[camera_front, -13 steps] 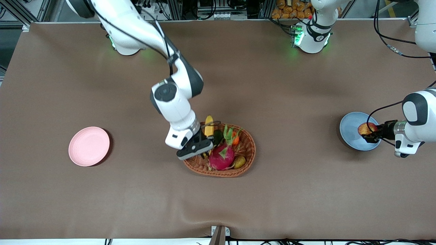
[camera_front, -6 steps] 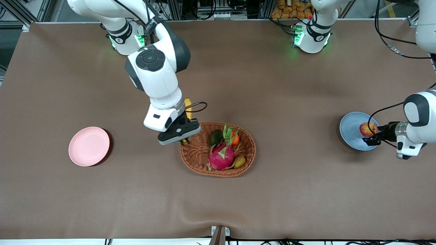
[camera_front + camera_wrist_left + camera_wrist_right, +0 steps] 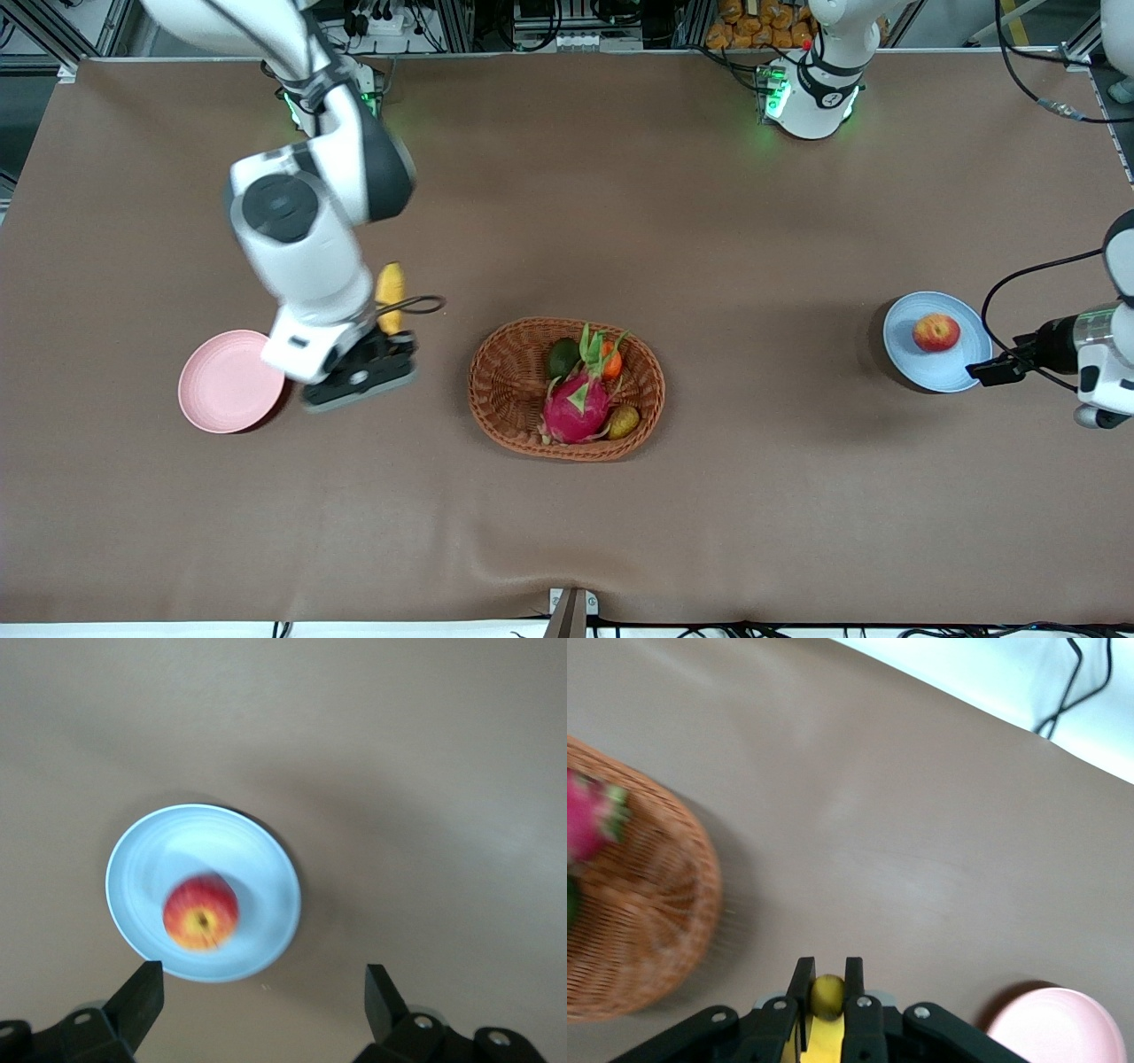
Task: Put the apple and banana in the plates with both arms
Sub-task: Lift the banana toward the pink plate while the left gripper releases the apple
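The right gripper [image 3: 379,347], clamped on the banana [image 3: 390,287], hangs just beside the pink plate [image 3: 221,390] at the frame's lower left, while the left gripper [image 3: 997,370] stands empty and spread by the apple [image 3: 935,332].

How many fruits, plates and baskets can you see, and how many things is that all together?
Fruits: 6 – apple, banana, dragon fruit, orange fruit, dark green fruit, small brownish fruit
Plates: 2 – blue plate, pink plate
Baskets: 1 – wicker basket
Total: 9
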You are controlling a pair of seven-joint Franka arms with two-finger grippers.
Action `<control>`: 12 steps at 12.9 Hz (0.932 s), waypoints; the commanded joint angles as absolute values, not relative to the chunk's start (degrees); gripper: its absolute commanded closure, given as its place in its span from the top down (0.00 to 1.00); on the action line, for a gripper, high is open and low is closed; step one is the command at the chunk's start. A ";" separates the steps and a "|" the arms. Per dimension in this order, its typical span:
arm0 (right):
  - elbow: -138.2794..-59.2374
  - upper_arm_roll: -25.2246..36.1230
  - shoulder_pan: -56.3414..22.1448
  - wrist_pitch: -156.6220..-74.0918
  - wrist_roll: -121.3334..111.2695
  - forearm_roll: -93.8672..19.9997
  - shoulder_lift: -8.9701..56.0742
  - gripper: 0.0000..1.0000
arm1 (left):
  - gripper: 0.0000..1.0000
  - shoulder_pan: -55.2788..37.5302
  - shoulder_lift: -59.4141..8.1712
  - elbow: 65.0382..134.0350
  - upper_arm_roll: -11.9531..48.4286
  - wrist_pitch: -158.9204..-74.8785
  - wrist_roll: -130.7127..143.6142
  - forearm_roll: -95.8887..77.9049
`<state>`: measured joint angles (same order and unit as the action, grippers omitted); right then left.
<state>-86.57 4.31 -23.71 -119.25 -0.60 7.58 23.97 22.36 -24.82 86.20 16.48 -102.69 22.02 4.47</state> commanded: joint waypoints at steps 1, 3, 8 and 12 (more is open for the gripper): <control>-90.87 3.08 -17.69 -119.36 -7.10 8.53 21.62 0.00 | 1.00 22.59 -22.08 81.65 18.62 -98.09 21.97 5.54; -92.10 3.08 -14.34 -119.62 -10.53 8.44 21.80 0.00 | 1.00 22.59 -16.99 81.74 20.73 -96.86 21.97 5.54; -96.50 3.08 -6.69 -119.62 -13.89 8.26 23.64 0.00 | 1.00 22.76 -5.90 81.74 25.57 -92.64 21.53 5.45; -96.33 3.08 -3.00 -123.03 -15.55 8.17 28.55 0.00 | 1.00 6.24 -0.89 82.53 10.10 -89.92 17.23 3.70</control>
